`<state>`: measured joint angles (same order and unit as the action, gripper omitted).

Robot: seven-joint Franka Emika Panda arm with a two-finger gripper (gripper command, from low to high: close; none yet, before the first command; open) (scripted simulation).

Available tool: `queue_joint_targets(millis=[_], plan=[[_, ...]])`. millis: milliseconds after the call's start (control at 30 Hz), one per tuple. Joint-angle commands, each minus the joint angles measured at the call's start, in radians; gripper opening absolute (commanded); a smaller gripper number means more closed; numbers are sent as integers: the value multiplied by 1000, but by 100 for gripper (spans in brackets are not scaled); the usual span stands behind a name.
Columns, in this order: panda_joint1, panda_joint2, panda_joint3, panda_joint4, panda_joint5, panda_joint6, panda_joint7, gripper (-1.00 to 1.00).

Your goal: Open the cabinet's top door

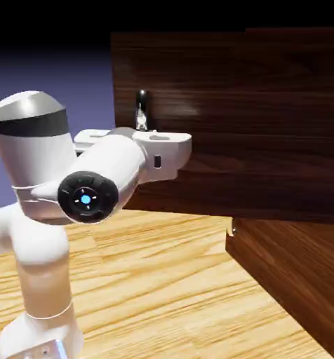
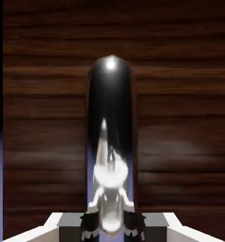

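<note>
Nearest the lens: arm's round joint cap with a blue dot (image 1: 86,199) fills the exterior view's lower left; white links rise behind it and run right toward the cabinet.

Pincer (image 2: 112,222): shut on the silver bar handle (image 2: 110,142). In the hand view the bar stands large between the two grey tips and both show plainly; no gap shows either side of the metal.

Handle, outside view: only its upper end (image 1: 141,111) shows above the white hand (image 1: 163,151), which covers the rest.

Top door (image 1: 268,126): dark wood-grain panel, already swung out from the cabinet. Its handle edge points toward the arm, and its lower edge hangs over the wooden surface (image 1: 163,280).

Cabinet (image 1: 296,273): body sits at the exterior view's lower right on the surface. A small metal fitting (image 1: 231,228) shows at its upper near corner; I can't tell what it is.

Why held so: hand meets the bar square-on with the panel flat behind it, so a pull goes through the handle and not against the wood. Gripping at the free edge, far from the hinge side, gives the most leverage.

Stage, my reading: door looks partly to well open; the step in hand is the swing itself, grip kept.

Risk, my reading: the bar is smooth and round, so a pull off the door's arc could slide the tips along it.

Hidden: hinge line and lower panel's handle are not clear in either view.
</note>
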<state>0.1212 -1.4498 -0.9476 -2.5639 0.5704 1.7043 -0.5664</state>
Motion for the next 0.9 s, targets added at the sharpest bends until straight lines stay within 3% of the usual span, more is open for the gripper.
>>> queue_joint_targets(millis=[0, 167, 867], plan=[[20, 10, -24, 36, -14, -38, -1, -100], [173, -104, -87, 142, -154, -89, 112, -100], [685, -58, -247, 899, -224, -690, 218, -100]])
